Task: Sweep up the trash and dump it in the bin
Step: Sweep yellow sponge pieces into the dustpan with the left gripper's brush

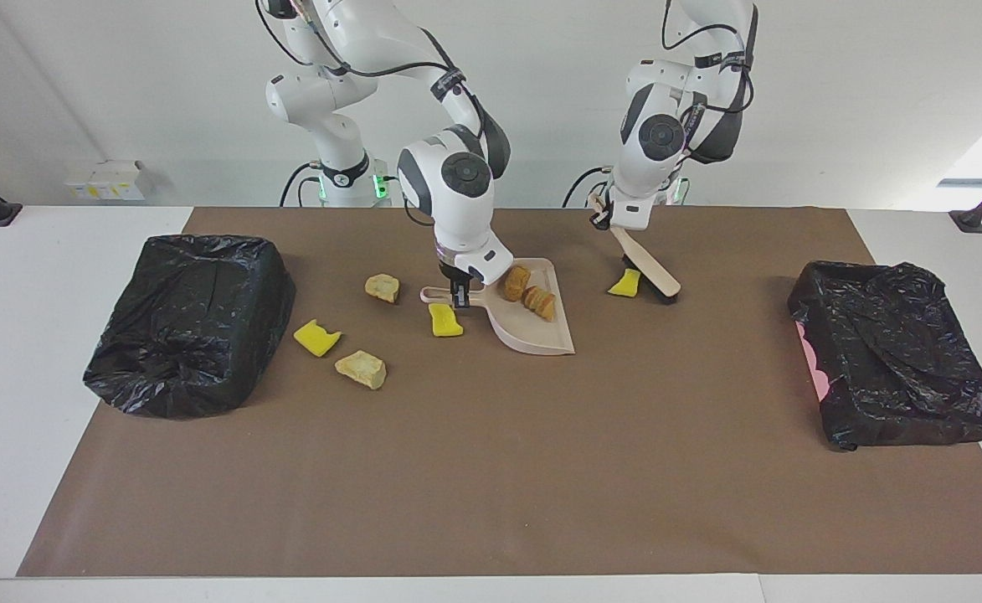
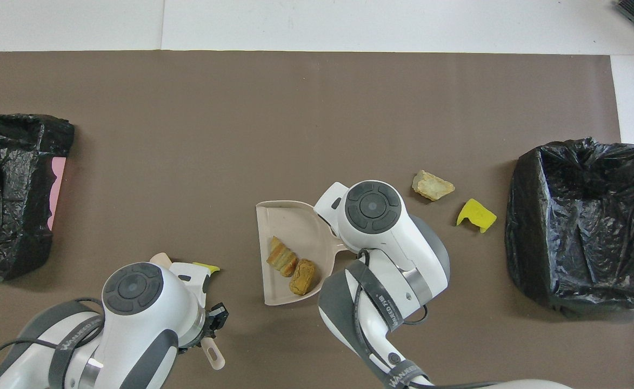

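My right gripper [image 1: 457,295] is shut on the handle of the beige dustpan [image 1: 532,331], whose mouth faces the left arm's end. Two orange-brown bread pieces [image 1: 514,283] [image 1: 541,303] lie in the pan [image 2: 289,227]. A yellow sponge piece [image 1: 444,321] sits by the handle. My left gripper [image 1: 612,219] is shut on the brush [image 1: 645,266], whose bristles are down right beside another yellow sponge piece [image 1: 625,285]. Loose trash toward the right arm's end: a tan lump [image 1: 383,287], a yellow sponge piece [image 1: 316,337] and a second tan lump [image 1: 362,368].
A black-bagged bin [image 1: 189,322] stands at the right arm's end, close to the loose scraps. A flatter black-bagged bin [image 1: 897,360] with a pink edge stands at the left arm's end. A brown mat [image 1: 491,469] covers the table.
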